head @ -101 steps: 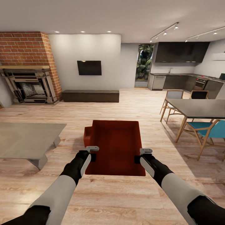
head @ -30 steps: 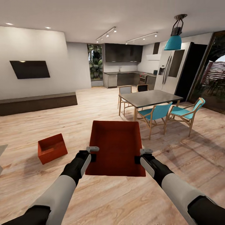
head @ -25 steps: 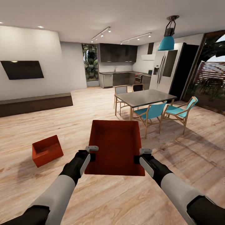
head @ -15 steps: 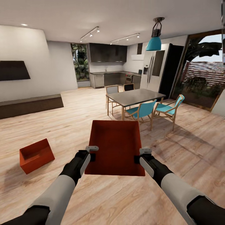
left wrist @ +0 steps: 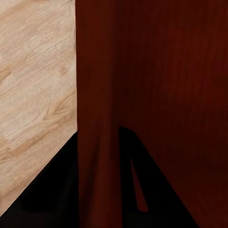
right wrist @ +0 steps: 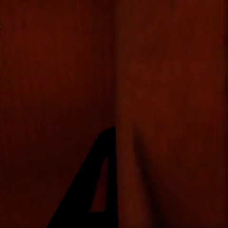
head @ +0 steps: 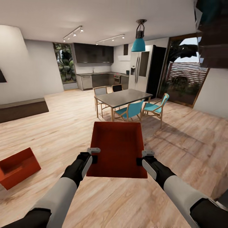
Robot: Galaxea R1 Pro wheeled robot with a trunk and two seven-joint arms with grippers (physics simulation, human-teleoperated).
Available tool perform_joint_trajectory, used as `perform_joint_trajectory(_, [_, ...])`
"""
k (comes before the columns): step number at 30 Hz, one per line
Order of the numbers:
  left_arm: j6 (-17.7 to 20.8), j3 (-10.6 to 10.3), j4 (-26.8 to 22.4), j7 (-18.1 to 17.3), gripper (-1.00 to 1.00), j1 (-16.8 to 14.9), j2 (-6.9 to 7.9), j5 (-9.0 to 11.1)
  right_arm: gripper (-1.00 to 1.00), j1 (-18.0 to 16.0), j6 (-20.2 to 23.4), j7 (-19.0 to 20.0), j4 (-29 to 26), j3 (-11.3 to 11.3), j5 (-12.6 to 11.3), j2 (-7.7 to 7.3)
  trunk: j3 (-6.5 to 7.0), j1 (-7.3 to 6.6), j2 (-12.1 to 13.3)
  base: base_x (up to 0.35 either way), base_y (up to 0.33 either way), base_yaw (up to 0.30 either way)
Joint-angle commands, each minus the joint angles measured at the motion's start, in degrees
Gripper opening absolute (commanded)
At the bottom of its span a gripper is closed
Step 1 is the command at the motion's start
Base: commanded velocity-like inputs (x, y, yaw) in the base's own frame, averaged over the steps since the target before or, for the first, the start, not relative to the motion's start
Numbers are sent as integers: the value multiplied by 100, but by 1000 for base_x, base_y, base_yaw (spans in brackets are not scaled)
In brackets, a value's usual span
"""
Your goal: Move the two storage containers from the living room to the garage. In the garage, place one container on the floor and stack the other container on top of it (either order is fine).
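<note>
No brand, label or writing readable anywhere; both boxes are plain red-orange.

Held storage container [head: 116, 148]: lidless, carried in front of the trunk above the wood-plank floor [head: 177, 139]. Left claw [head: 93, 152] is clamped over its left wall, one finger outside and one inside; right claw [head: 146, 155] pinches the right wall the same way. Both closed onto the thin walls, near the box's near end.

Left wrist view: red wall [left wrist: 142, 95] close up, a dark finger [left wrist: 137, 190] against it, a strip of plank floor beside. Right wrist view: red surface [right wrist: 57, 71] and a dark finger [right wrist: 99, 190]; too dark and close to make out more.

Second storage container [head: 17, 167]: on the plank floor to the robot's left, well apart from the held one, cut off by the frame edge.

Surroundings: dining table [head: 123, 97] with teal chairs [head: 133, 109] ahead, teal pendant lamp [head: 138, 42] above it, kitchen behind, fridge [head: 139, 71], glass door [head: 182, 74] to the right. Long dark low cabinet [head: 22, 109] on the left, partly cut off. Dark shape in the upper right corner, not identifiable.
</note>
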Motion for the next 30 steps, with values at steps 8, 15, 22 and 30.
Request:
perform_joint_trajectory(8, [209,-40,303,48,-100,0,109,-62,-100,-16,49,-80,-21,17,191,-54,-12,4,-14,0,0,-281])
perform_joint_trajectory(15, [210,-41,303,48,-100,0,109,-62,-100,-16,49,-80,-23,17,191,-54,-12,4,-14,0,0,-281])
perform_joint_trajectory(22, [208,-42,303,45,-100,0,109,-66,-100,-16,49,-80,-21,17,191,-54,-12,4,-14,0,0,-281])
perform_joint_trajectory(30, [209,-42,303,44,-100,0,109,-70,-100,-16,49,-80,-22,17,191,-54,-12,4,-14,0,0,-281])
